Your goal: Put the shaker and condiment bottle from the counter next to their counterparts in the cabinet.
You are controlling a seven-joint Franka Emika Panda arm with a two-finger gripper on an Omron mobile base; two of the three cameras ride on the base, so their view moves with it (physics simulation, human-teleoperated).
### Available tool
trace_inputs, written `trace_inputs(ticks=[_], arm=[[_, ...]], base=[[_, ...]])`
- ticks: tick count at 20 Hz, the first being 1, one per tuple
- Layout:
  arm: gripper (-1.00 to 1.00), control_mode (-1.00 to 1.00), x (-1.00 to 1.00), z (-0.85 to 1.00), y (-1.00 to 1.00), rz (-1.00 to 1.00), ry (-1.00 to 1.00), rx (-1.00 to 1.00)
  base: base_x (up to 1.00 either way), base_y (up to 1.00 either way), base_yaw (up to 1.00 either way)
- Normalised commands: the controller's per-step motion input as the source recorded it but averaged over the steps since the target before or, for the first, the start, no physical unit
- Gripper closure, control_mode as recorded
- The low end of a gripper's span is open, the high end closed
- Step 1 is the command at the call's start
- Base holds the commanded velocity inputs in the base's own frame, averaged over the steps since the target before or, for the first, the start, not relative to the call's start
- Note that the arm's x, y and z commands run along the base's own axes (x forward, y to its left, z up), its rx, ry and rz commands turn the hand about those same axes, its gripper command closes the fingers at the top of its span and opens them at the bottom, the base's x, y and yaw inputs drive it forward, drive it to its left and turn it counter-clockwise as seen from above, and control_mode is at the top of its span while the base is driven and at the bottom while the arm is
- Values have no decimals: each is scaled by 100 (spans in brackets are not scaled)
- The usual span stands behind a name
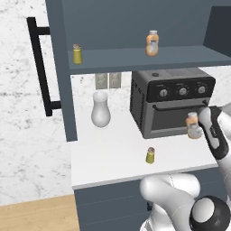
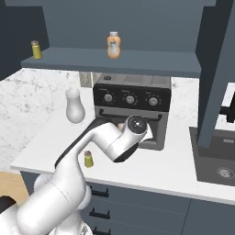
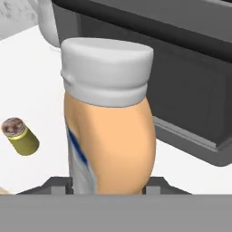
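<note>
Orange condiment bottle upright, clamped in end effector; yellow-green shaker upright on counter.

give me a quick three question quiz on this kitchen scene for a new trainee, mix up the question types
1. True or false: the shaker on the counter stands in front of the toaster oven.
2. Which thing sits between the pads of the hand? A) the white vase B) a condiment bottle C) a shaker
3. Fill in: on the cabinet shelf, the second shaker stands to the ____ of the second bottle, seen from the robot.

Key: 1 true; 2 B; 3 left
</note>
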Motion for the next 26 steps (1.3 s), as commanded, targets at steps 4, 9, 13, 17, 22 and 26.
trace_inputs(ticks=[4, 9, 13, 17, 22, 26], arm=[[100, -100, -65, 100, -18, -4, 14, 11], [100, -100, -36, 100, -11, -7, 5, 18], [100, -100, -20, 100, -3, -17, 0, 25], [100, -100, 4, 97, 22, -16, -2, 20], [100, -100, 13, 79, 66, -14, -2, 4], [100, -100, 1, 58, 66, -8, -11, 0]], base=[[0, 0, 0], [0, 0, 0], [0, 0, 0], [0, 0, 0], [0, 0, 0], [0, 0, 0]])
